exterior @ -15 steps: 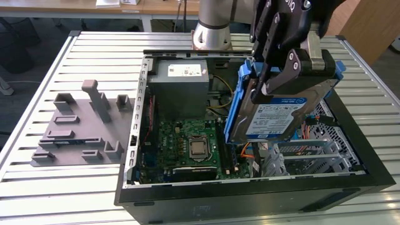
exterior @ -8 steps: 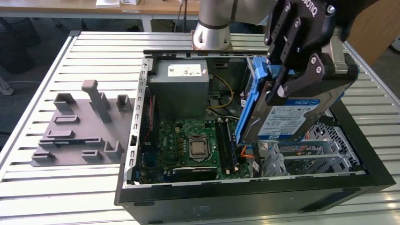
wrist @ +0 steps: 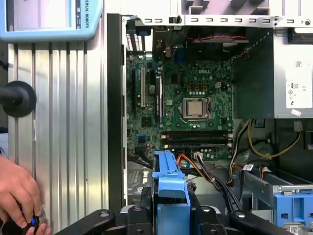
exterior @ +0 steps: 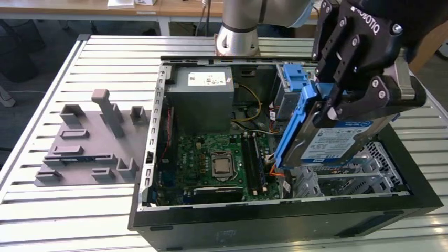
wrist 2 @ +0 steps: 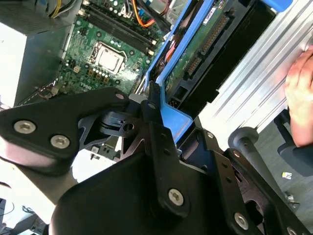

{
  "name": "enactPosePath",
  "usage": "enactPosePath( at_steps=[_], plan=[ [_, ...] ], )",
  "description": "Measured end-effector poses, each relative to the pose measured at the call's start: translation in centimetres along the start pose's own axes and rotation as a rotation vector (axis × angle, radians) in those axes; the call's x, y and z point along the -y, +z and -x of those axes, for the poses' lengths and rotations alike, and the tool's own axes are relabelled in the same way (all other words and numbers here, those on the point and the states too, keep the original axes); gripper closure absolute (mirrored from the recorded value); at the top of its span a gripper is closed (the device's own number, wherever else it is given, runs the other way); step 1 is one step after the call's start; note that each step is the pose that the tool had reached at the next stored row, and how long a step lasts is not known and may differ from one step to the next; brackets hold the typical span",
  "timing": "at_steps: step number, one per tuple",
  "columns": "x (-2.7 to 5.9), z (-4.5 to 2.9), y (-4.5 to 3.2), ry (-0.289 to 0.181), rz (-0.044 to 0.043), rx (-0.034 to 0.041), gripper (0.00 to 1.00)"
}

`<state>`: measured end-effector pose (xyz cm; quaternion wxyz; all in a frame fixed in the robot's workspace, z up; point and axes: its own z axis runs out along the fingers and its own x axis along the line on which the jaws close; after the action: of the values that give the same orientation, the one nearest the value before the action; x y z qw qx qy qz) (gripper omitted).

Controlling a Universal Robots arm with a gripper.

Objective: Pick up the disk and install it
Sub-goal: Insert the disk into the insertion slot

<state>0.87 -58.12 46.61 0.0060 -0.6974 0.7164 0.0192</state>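
Note:
In the exterior view my gripper is shut on the disk, a silver drive with a white-and-blue label and blue side rails. The disk hangs tilted, lower end down, over the open computer case, above the metal drive bay at the exterior view's right. The second wrist view shows the disk's green circuit board, with a black finger against its blue rail. A blue rail stands between the black fingers in the first wrist view.
Inside the case lie the motherboard, a grey power supply box and a blue latch. A grey fixture sits on the slatted table at the exterior view's left. A person's hand rests beside the case.

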Motion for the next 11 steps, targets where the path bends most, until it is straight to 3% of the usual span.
enactPosePath(
  at_steps=[11],
  plan=[
    [2.81,-0.08,0.32,0.0,0.0019,0.0,0.64]
  ],
)
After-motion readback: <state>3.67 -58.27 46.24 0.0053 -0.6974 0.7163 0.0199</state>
